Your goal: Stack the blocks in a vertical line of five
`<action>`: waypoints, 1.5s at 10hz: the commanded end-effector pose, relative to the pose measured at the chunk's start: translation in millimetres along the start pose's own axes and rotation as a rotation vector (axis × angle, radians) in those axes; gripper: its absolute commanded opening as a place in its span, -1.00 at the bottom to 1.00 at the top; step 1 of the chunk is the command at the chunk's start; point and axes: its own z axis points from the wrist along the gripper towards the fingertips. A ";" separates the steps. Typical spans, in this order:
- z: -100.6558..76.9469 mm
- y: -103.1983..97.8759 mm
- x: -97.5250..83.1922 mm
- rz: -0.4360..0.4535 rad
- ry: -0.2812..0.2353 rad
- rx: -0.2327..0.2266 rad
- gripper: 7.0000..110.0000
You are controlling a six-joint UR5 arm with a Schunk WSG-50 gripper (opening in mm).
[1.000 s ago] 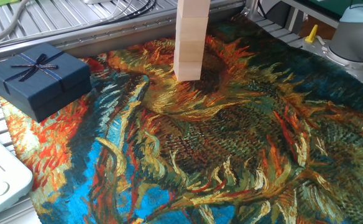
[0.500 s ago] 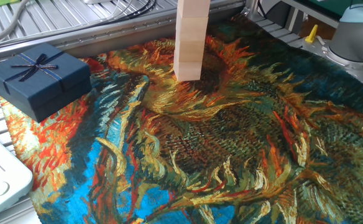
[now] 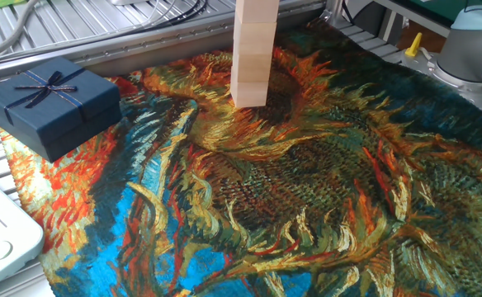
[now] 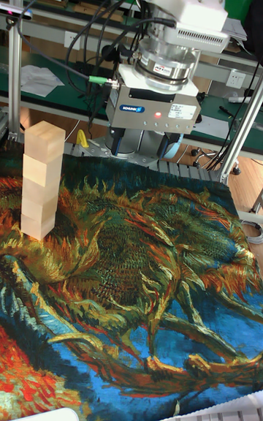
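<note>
- Gripper [image 4: 139,149] is hanging above the far edge of the cloth in the tall fixed view; only its grey body with a red indicator light is showing clearly. Fingers are largely hidden under the body, so cannot tell whether they are apart or together. Nothing is visibly being held.
- Cables are trailing from the wrist toward 10 o'clock.
- Stack of blocks [image 4: 41,180] is standing upright on the cloth, well apart from the gripper, at about 8 o'clock from it. Five pale wooden cubes are countable in the tall fixed view, with slight offsets between layers.
- In the fixed view the same stack [image 3: 252,51] is sitting at 12 o'clock of the frame, its top running out of the picture.
- Sunflower-print cloth [image 3: 307,190] is covering the table.
- Dark blue gift box with ribbon [image 3: 51,103] is resting at 9 o'clock from the stack, well apart, at the cloth's edge.
</note>
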 end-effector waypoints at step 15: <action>2.1 5.6 -3.9 0.148 -0.046 0.019 -0.71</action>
